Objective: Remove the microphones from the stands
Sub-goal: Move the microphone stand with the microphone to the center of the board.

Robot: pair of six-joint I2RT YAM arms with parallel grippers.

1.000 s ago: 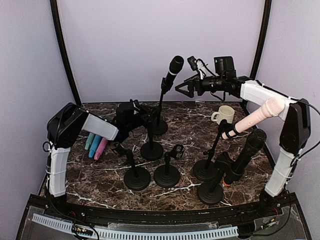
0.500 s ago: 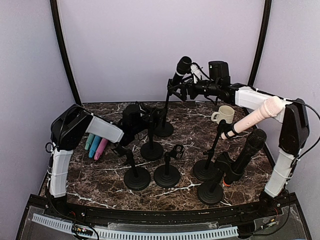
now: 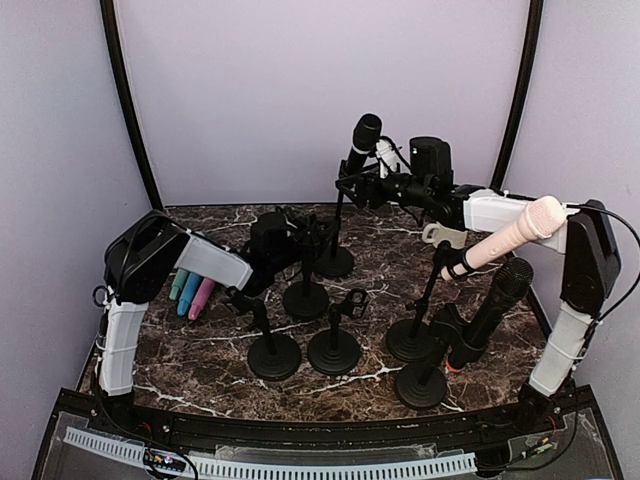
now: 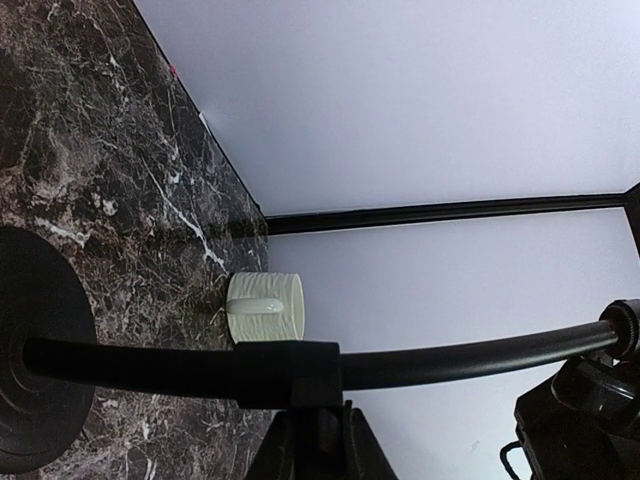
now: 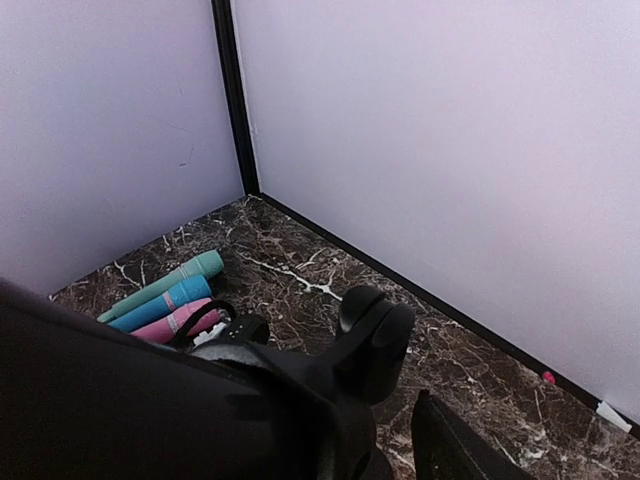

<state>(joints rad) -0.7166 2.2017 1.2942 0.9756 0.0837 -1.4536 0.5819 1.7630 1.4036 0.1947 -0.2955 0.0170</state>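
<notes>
microphone: on stand, rear centre | mug: apparently right of it

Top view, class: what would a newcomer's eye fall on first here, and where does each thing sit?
The black mic stands highest, at the rear centre on a tall stand, with the right gripper at its lower end and the left gripper shut on the stand's pole. Next comes the pink mic, tilted up at the right, and three pastel cylinders lying on the table at the left.
</notes>
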